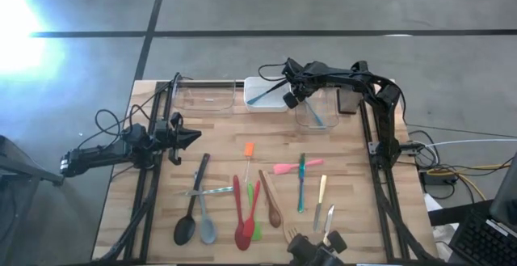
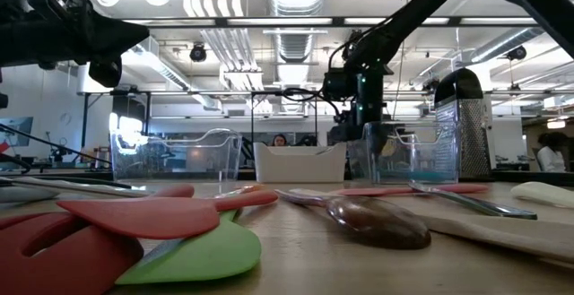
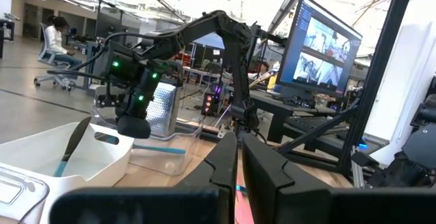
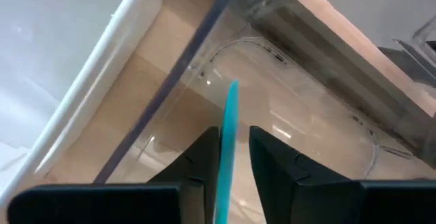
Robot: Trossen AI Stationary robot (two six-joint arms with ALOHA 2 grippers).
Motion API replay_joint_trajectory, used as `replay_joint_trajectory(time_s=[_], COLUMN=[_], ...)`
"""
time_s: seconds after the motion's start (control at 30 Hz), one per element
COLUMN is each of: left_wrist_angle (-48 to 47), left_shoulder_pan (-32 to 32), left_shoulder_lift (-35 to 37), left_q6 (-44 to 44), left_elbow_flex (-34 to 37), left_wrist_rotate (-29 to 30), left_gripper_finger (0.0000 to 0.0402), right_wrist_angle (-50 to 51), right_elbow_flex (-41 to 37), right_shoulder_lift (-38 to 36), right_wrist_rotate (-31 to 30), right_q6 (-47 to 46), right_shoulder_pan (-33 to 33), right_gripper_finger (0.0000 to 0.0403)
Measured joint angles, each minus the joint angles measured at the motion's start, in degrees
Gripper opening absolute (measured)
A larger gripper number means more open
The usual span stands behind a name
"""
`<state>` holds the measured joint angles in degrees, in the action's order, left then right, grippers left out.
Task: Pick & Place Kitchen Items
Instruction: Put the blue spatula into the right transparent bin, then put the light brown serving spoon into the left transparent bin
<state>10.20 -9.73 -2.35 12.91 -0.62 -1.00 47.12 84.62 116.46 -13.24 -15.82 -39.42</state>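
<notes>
Most of the utensils are lying flat on the wooden desk (image 1: pixel 161 217): black spoon (image 1: pixel 191 211), grey spoon (image 1: pixel 205 220), red spoons (image 1: pixel 241 220), wooden spoon (image 1: pixel 269 199), pink spatula (image 1: pixel 296 167), cream-handled cutlery (image 1: pixel 321 202). One blue spatula (image 1: pixel 313 114) leans in the clear tub (image 1: pixel 317 112), another blue spatula (image 1: pixel 262 95) in the white one (image 1: pixel 266 104).

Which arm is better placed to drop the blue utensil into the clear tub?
Right. The right gripper sits above the clear tub with the blue utensil between its fingers; the left gripper waits far away.

Grey concrete floor (image 1: pixel 323 7) (bright glare at one corner), ceiling ducts (image 2: pixel 296 44).
</notes>
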Motion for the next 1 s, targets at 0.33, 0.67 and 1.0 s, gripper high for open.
replay_joint_trajectory(time_s=[0.33, 0.67, 1.0], left_wrist_angle=[0.0, 0.1, 0.4], left_shoulder_pan=[0.0, 0.0, 0.0], left_shoulder_lift=[0.0, 0.0, 0.0], left_q6=[0.0, 0.0, 0.0], left_elbow_flex=[0.0, 0.0, 0.0], left_wrist_rotate=[0.0, 0.0, 0.0], left_gripper_finger=[0.0026, 0.0026, 0.0026], right_wrist_angle=[2.1, 2.4, 2.4], right_elbow_flex=[-0.2, -0.3, -0.5], right_shoulder_lift=[-7.6, -22.7, -37.3], right_wrist_rotate=[-0.2, 0.0, 0.2], right_q6=[1.0, 0.8, -2.9], right_shoulder_pan=[0.4, 6.3, 20.6], right_gripper_finger=[0.0083, 0.0059, 0.0056])
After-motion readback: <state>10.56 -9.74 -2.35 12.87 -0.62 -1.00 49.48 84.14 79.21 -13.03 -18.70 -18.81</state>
